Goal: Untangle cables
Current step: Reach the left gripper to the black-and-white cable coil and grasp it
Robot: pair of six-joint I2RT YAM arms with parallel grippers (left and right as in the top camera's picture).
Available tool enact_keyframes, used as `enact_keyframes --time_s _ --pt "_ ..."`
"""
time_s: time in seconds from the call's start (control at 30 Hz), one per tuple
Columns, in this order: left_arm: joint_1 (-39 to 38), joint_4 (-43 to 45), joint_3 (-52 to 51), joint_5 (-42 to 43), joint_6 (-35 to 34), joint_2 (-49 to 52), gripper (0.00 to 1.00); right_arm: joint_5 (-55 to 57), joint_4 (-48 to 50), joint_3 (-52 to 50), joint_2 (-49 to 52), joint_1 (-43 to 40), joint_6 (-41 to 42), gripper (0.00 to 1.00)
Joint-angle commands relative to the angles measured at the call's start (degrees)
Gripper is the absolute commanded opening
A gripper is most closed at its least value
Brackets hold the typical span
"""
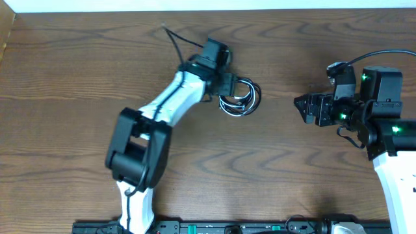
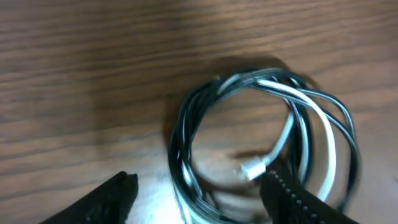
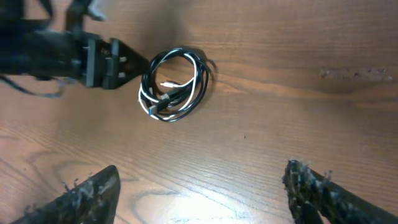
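Two short cords, a thin black cord [image 2: 180,137] and a thin white cord [image 2: 323,134], lie wound together in one flat round coil on the brown wood-grain table [image 1: 78,65], a little beyond the middle of the table. A small white plug end [image 2: 252,168] points into the open centre of the coil.

The left arm [image 1: 172,97] rises from its base at the near edge, bends at a black elbow joint and slants its white forearm up and to the right, with the wrist tipped down over the coil. The left gripper [image 2: 199,180] is spread wide, one finger outside the coil's left edge and the other over its left strands. Whether either pad touches a cord cannot be told.

The right arm [image 1: 390,130] stands at the right side of the table with its wrist turned to the left, facing the coil but well apart from it. The right gripper [image 3: 202,169] is also spread wide, holding nothing, above bare wood.
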Motion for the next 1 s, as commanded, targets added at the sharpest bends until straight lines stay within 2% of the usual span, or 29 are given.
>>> enact_keyframes --time_s 0.0,0.13,0.33,0.4,0.7,0.77,0.9,0.97 --pt "-2.19 2.32 0.70 -11.32 -7.08 3.13 0.60 -0.59 -0.35 1.11 0.00 0.17 -0.04 0.77" --pt "-3.15 3.23 0.70 -15.56 -9.20 4.79 0.53 -0.42 -0.81 1.11 0.00 0.17 -0.04 0.75" --pt "-3.15 1.36 0.66 -15.96 -9.81 5.05 0.34 -0.42 -0.94 1.07 0.00 0.17 -0.04 0.72" --pt "-3.15 -0.81 0.33 -15.93 -12.15 5.05 0.33 -0.42 -0.96 1.07 0.00 0.17 -0.04 0.72" --pt "-4.50 -2.19 -0.11 -9.99 -13.09 6.71 0.32 -0.42 -1.40 1.07 0.00 0.17 -0.02 0.71" --pt "-4.70 -3.08 -0.11 -9.27 -13.18 6.75 0.08 -0.44 -1.55 1.07 0.00 0.17 -0.02 0.71" --pt "-3.30 -4.70 -0.07 -9.35 -12.96 3.41 0.07 -0.48 -1.29 1.07 0.00 0.17 0.98 0.70" --pt "-2.03 -5.25 -0.07 -7.76 -12.94 -2.71 0.07 -1.05 -0.85 1.07 0.00 0.17 2.25 0.68"
